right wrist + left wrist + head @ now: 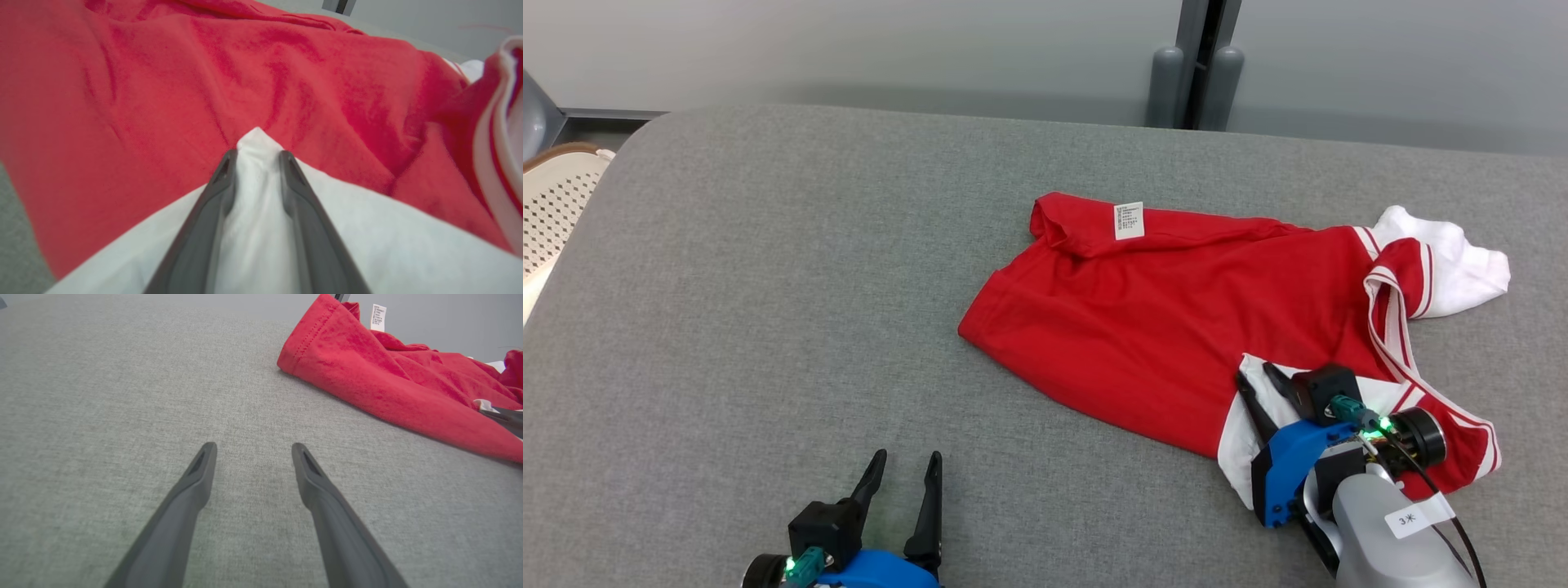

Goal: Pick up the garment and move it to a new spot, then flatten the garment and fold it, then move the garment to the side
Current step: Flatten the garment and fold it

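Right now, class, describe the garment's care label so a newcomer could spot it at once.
Take the grey table, then the red garment lying on its right half. On the garment's far, turned-over edge sits the label: a small white printed rectangle, unlike the plain white sleeve.

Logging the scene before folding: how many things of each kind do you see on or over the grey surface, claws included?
Red and white T-shirt: 1
Care label: 1
Claws: 2 (left claw open, right claw pinching white fabric)
Total: 4
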Robot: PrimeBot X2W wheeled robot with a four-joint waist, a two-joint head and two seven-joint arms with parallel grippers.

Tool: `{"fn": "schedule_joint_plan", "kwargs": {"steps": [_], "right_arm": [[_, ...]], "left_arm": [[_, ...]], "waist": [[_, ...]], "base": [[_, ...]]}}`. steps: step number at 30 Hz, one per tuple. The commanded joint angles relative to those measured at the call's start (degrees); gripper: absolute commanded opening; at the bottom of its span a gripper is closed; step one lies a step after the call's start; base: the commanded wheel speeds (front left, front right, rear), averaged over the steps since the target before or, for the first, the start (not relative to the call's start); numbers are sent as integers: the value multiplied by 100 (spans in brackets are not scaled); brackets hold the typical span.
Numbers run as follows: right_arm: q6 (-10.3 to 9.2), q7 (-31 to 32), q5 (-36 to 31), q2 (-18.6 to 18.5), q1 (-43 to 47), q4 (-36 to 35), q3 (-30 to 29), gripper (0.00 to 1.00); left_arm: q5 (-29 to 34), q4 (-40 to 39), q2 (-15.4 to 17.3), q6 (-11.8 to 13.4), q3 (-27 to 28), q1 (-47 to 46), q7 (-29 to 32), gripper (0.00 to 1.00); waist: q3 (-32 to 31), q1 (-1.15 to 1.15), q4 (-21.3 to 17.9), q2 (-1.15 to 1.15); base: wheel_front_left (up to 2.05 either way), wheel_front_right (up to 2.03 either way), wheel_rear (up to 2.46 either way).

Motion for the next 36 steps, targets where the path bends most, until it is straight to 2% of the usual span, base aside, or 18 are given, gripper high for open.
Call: {"fn": "schedule_joint_plan", "kwargs": {"steps": [1,2,3,4,10,16,21,25,29,31,32,33,34,36], "right_arm": [[-2,-15,-5,-19,62,122,-8,36],[-2,-43,25,-20,53,133,-21,25],[-2,-61,35,-20,48,147,-21,21],[-2,-72,58,-20,44,153,-14,0],[-2,-153,270,-17,5,-163,23,0],[-2,-159,314,-15,285,-1343,-79,0],[-2,-159,375,-19,602,-2376,-394,0],[-2,-157,467,-15,963,-2863,-563,0],[-2,-158,659,-20,1553,-3245,-824,20],[-2,-158,733,-19,1841,-3316,-1084,45],[-2,-158,785,-18,1984,-3312,-1240,62],[-2,-158,801,-18,2106,-3273,-1398,95],[-2,-158,797,-16,2217,-3213,-1551,100],[-1,-158,752,-14,2363,-3066,-1784,100]], "left_arm": [[36,-4,0,-8,20,-46,-16,100],[37,-5,-1,-17,14,-62,-16,100],[38,-7,-1,-25,0,-84,-16,100],[30,-9,0,-29,-11,-101,-16,100],[-6,-1,0,-41,-60,-147,-16,100],[5,9,0,-28,-19,-5,-16,100],[30,35,-1,-8,36,131,-16,100],[15,10,-1,7,54,204,-16,100],[-11,-27,-1,36,52,287,-16,100],[-19,-42,-1,47,54,312,-16,100],[-13,-47,-1,49,51,317,-16,100],[-12,-53,-1,52,56,318,-16,100],[-5,-58,-1,45,55,313,-16,100],[8,-63,0,39,48,296,-16,100]], "waist": [[0,-1,-26,0],[4,-1,-36,0],[6,-1,-45,0],[7,-1,-50,0],[-26,-1,-41,0],[-171,-1,-31,0],[-345,-1,-84,0],[-451,-1,-169,0],[-579,-1,-354,0],[-629,-1,-459,0],[-646,-1,-513,0],[-658,-1,-569,0],[-663,-1,-617,0],[-658,-1,-704,0]], "base": [[0,0,0],[0,0,0],[0,0,0],[0,0,0],[0,0,0],[0,0,0],[0,0,0],[0,0,0],[0,0,0],[0,0,0],[0,0,0],[0,0,0],[0,0,0],[0,0,0]]}}
